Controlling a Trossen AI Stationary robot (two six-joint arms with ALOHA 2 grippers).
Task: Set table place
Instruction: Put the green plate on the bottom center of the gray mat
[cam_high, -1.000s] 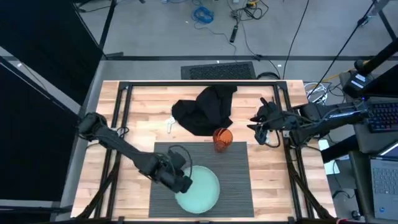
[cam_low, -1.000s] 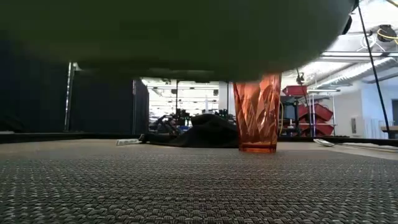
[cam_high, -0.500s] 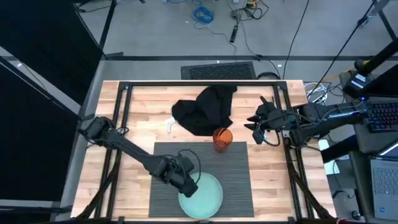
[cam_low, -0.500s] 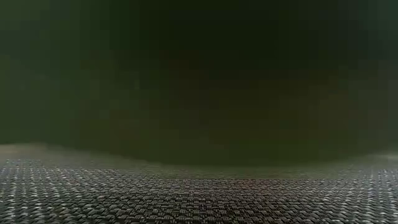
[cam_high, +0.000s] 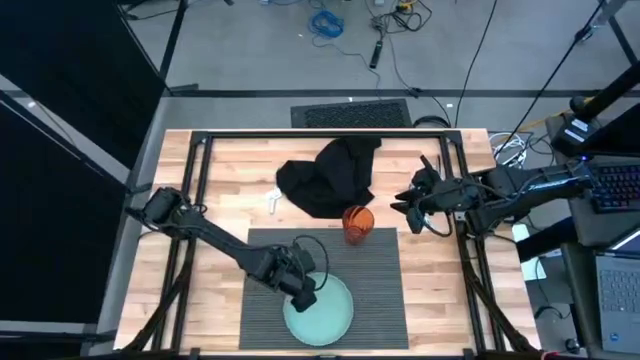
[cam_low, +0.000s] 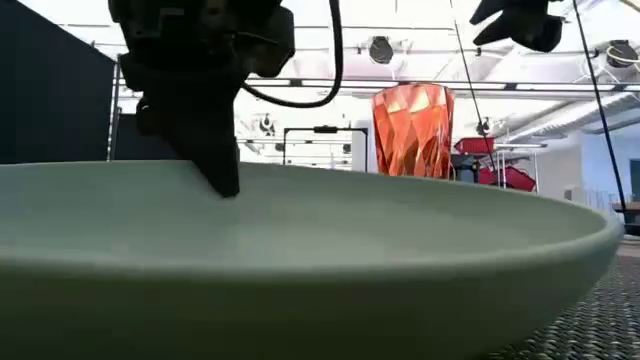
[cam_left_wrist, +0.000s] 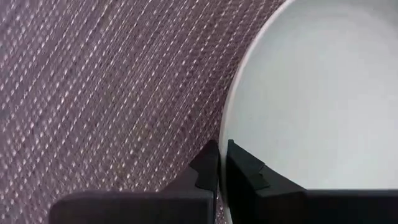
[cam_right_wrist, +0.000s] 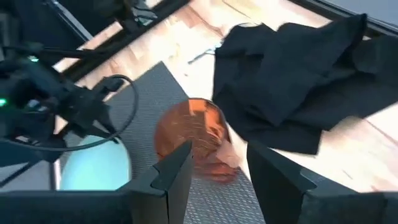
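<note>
Placemat: Your dark grey ribbed placemat (cam_high: 375, 285) lay flat on the near middle of the wooden table (cam_high: 230, 180).
Plate: Your pale green plate (cam_high: 325, 312) sat on the near part of the placemat, a bit left of its middle. In the low view the plate (cam_low: 330, 260) filled most of the picture.
Left gripper: Your left gripper (cam_high: 308, 292) was at the plate's far left edge. Its two fingers (cam_left_wrist: 239, 168) were pinched tight on the plate's rim, one inside and one outside.
Right gripper: Your right gripper (cam_high: 403, 203) hung over the right side of the table, beside the placemat's far right corner. Its fingers (cam_right_wrist: 171, 168) were spread apart and held nothing.
Cup: An orange cup (cam_high: 358, 222) stood upright on the far edge of the placemat, well apart from the plate.
Napkin: A black cloth napkin (cam_high: 330, 175) lay crumpled on the table just behind the cup.
Small white thing: It lay on the wood just left of the napkin (cam_high: 272, 202); you could not tell what it was.
</note>
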